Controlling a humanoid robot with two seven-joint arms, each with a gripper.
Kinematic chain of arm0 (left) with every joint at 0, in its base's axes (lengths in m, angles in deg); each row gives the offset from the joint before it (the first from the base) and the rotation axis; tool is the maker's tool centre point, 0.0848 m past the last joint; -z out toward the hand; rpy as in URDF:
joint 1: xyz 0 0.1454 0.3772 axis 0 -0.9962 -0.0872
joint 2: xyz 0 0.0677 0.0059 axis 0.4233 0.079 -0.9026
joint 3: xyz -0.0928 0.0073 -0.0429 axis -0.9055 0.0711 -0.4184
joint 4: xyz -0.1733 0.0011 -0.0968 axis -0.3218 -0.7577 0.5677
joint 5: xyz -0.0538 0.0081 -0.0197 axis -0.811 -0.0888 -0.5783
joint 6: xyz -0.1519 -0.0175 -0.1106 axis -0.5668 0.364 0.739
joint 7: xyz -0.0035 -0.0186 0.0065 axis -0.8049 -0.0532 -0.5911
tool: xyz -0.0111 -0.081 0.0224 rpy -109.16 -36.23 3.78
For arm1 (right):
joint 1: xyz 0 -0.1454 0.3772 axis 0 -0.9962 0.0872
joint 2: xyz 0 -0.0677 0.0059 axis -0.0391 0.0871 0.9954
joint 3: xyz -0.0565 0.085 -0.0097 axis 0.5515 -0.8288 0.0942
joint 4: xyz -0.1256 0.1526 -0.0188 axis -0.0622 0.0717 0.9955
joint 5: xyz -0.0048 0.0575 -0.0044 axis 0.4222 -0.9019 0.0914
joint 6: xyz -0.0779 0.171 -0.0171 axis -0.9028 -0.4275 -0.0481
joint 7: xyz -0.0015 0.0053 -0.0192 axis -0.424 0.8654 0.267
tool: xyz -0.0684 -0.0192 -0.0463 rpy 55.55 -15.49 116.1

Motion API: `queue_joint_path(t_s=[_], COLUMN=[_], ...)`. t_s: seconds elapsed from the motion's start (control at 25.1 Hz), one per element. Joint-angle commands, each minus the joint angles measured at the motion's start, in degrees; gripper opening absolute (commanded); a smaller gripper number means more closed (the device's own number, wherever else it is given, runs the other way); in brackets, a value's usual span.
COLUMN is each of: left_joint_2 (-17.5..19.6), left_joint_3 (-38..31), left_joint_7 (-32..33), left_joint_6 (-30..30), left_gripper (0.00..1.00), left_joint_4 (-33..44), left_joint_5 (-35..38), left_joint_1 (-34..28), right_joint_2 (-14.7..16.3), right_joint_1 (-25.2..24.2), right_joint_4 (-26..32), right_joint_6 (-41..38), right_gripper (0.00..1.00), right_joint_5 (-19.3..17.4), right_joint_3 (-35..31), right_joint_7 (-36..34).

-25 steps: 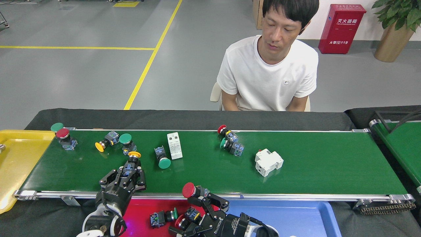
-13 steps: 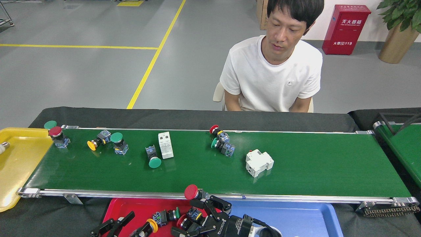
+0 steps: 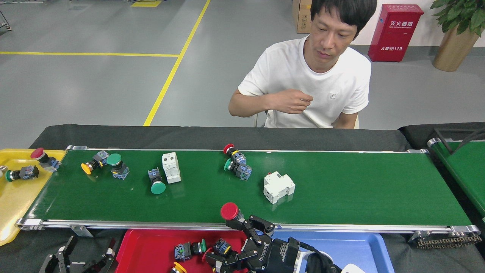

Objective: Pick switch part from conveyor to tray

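Observation:
The conveyor (image 3: pixel 341 197) carries several switch parts: a yellow-capped one (image 3: pixel 88 167), green-capped ones (image 3: pixel 114 160) (image 3: pixel 157 185), and a red and green pair (image 3: pixel 235 163). The red tray (image 3: pixel 151 250) lies below the belt's near rail and holds a green-capped part (image 3: pixel 187 250), a blue-bodied part (image 3: pixel 221 246) and a yellow-capped part (image 3: pixel 178 268). My right gripper (image 3: pixel 239 220) hovers over the tray's right end, shut on a red-capped switch part (image 3: pixel 229 211). My left gripper (image 3: pixel 89 253) is open and empty, low over the black cloth left of the tray.
Two white breaker blocks (image 3: pixel 170 172) (image 3: pixel 278 186) ride the belt. A yellow tray (image 3: pixel 15 197) at the belt's left end holds a red-capped (image 3: pixel 41 155) and a green-capped switch (image 3: pixel 19 173). A blue tray (image 3: pixel 341 246) adjoins the red one. A person (image 3: pixel 310 76) sits behind.
The belt carried its parts leftward and two dropped into the yellow tray. My left gripper left the yellow-capped part in the red tray and moved left. The person raised a hand.

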Motion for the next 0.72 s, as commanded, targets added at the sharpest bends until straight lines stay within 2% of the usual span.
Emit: queue_joint_path(t_s=[0.0, 0.2, 0.32, 0.52, 0.64, 0.68], left_joint_2=[1.2, 4.1, 4.6, 6.1, 7.2, 7.4], left_joint_3=[1.3, 6.4, 6.5, 6.6, 6.6, 6.5], left_joint_7=[0.9, 4.4, 4.7, 4.8, 4.8, 4.8], left_joint_6=[1.6, 1.6, 1.3, -3.0, -3.2, -3.3], left_gripper=[1.00, 1.00, 1.00, 1.00, 1.00, 1.00], left_joint_4=[-1.3, -11.4, -16.6, -23.3, -25.1, -25.6], left_joint_5=[0.2, 0.2, 0.3, 0.7, 0.7, 0.6], left_joint_1=[2.6, 10.8, 15.9, 20.6, 21.4, 21.5], right_joint_2=[0.0, -0.1, -0.2, -0.6, 0.8, 2.1], right_joint_1=[0.5, 0.7, 1.0, 3.1, 1.8, 0.7], right_joint_4=[0.7, 0.6, 0.8, 0.8, 0.5, 0.5], right_joint_6=[0.1, 0.5, 1.6, 11.5, 18.3, 20.5], right_gripper=[0.98, 0.98, 0.98, 0.98, 0.98, 0.98], right_joint_5=[0.1, 0.0, 0.1, 1.8, 4.5, 4.9], right_joint_3=[-0.3, -0.5, -1.4, -10.6, -14.8, -15.4], right_joint_7=[-0.5, -0.5, -0.5, -0.6, -2.2, -4.2])
